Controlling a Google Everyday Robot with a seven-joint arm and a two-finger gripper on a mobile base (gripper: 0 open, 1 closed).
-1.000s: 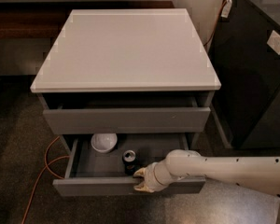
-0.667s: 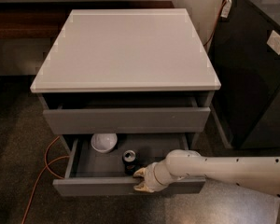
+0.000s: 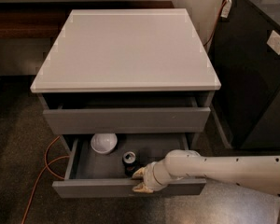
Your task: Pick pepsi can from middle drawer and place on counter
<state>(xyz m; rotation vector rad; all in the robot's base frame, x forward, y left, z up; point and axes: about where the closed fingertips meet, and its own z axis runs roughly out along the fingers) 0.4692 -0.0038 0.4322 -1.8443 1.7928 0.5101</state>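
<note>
1. Pepsi can (image 3: pixel 129 162) stands upright in the open middle drawer (image 3: pixel 107 188). It is near the front, about midway across, with its silver top facing up, so its long axis is vertical.
2. The gripper (image 3: pixel 140 180) is at the drawer's front edge, just right of the can and a little nearer the drawer front. The arm (image 3: pixel 224 168) reaches in low from the right.
3. The two pale fingertips (image 3: pixel 139 172) look spread with a dark gap between them, and nothing is held there. One tip lies just beside the can, while the other sits over the top edge of the drawer front. Whether the nearer tip touches the can cannot be told.
4. The can is therefore outside the jaws, off to their left and slightly deeper into the drawer. Judged from this, the gripper must shift left and inward so the fingers straddle the can's sides before closing.
5. The drawer holds two things. A white bowl (image 3: pixel 104 143) sits at the back left, apart from the can, and the can sits in front. The bowl is likely clear of a sideways approach.
6. The counter (image 3: pixel 126 50) is directly above, bare and pale. It overhangs the top drawer (image 3: pixel 126 119), so the lift will probably have to come forward out of the drawer before rising.
7. A black cabinet (image 3: pixel 256 78) stands to the right, beside the arm's route.
</note>
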